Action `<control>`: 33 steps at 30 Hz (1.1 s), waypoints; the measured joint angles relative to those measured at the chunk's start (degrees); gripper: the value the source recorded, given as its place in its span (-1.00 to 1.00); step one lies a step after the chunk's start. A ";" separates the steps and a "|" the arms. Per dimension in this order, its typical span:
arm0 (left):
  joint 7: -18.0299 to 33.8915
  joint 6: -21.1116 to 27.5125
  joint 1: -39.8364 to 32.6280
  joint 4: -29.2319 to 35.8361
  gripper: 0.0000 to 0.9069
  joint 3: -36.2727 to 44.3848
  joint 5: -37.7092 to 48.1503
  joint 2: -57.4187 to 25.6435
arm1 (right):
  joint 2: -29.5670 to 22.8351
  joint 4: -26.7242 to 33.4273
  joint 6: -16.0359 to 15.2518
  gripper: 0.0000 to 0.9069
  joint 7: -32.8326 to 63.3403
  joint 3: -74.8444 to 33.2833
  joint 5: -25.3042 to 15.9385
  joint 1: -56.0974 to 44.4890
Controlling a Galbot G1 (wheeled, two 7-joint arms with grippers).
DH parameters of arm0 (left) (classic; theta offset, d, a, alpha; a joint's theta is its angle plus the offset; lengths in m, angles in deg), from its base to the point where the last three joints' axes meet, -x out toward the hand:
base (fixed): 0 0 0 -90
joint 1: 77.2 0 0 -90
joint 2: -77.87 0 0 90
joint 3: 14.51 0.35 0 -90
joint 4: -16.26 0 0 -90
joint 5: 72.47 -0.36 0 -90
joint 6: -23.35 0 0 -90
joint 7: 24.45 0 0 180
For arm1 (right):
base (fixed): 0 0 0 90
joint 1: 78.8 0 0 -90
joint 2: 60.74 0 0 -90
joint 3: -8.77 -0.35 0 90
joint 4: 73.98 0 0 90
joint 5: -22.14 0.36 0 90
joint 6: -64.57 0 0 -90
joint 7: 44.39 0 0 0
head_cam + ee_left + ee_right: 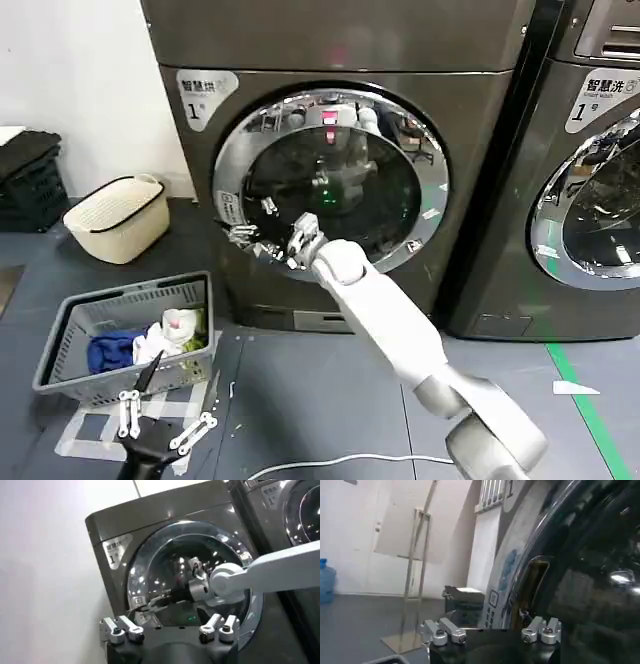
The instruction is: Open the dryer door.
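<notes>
One grey basket (pixel 70 345) holding clothes (pixel 150 340), cream basket (pixel 115 220) beside dryer (pixel 340 180).

A grey slatted laundry basket (pixel 75 345) was seen on the dark floor (pixel 300 400), holding a blue garment (pixel 110 352) and white items (pixel 170 332). A cream oval basket (pixel 118 218) was noted farther back, near the white wall (pixel 80 90). Stacked black crates (pixel 28 180) were observed beside it at the frame edge. A second machine (pixel 585 200), labelled with a 1, was recorded standing just beside the first. Green floor tape (pixel 590 410) and a white cable (pixel 330 462) were logged on the floor. In the right wrist view, a blue water bottle (pixel 326 580) and a metal stand (pixel 415 580) were seen against a pale wall.
</notes>
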 joint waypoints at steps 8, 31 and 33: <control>0.00 0.00 -0.05 0.01 1.00 -0.09 -0.02 0.02 | 1.47 -1.76 -0.14 1.00 -5.43 1.09 2.62 -0.14; 0.05 4.56 -4.11 -3.88 1.00 -5.01 6.91 -1.79 | 10.19 -10.89 2.67 1.00 -20.17 6.01 16.79 -2.19; 0.05 5.73 -5.00 -4.41 1.00 -6.34 8.34 -2.30 | 11.15 -11.94 2.93 1.00 -21.90 6.05 17.81 -2.58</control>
